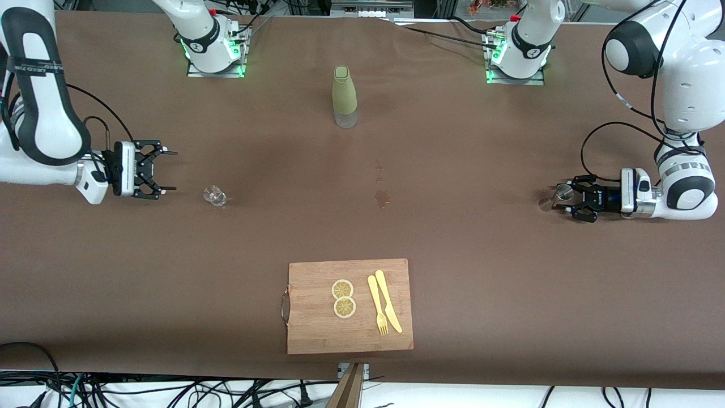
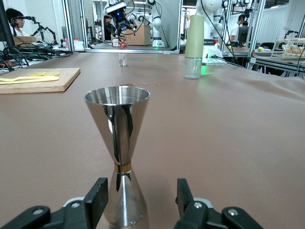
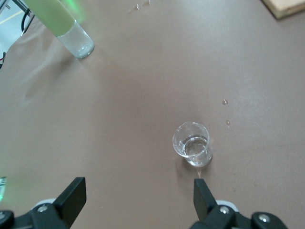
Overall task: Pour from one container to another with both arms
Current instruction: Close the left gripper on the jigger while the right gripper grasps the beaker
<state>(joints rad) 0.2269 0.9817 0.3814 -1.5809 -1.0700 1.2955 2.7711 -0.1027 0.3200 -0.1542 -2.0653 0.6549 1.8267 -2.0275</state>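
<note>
The silver hourglass jigger [image 1: 561, 192] [image 2: 119, 138] stands upright on the brown table near the left arm's end. My left gripper [image 1: 558, 199] [image 2: 140, 200] is low at the table with its fingers either side of the jigger's lower cone. One finger is close against the cone; the other stands apart with a clear gap. The tiny clear tumbler [image 1: 215, 195] [image 3: 193, 149] stands upright toward the right arm's end, a little liquid in it. My right gripper [image 1: 169, 170] [image 3: 138, 195] is open and empty, a short way from the tumbler, which lies just ahead of one fingertip.
A tall olive-green sleeved bottle [image 1: 344, 96] [image 2: 194, 43] [image 3: 71, 33] stands mid-table near the bases. A wooden cutting board [image 1: 317, 334] with two lemon slices, a fork and a knife lies near the front camera. Small wet spots [image 1: 382, 198] mark the table's middle.
</note>
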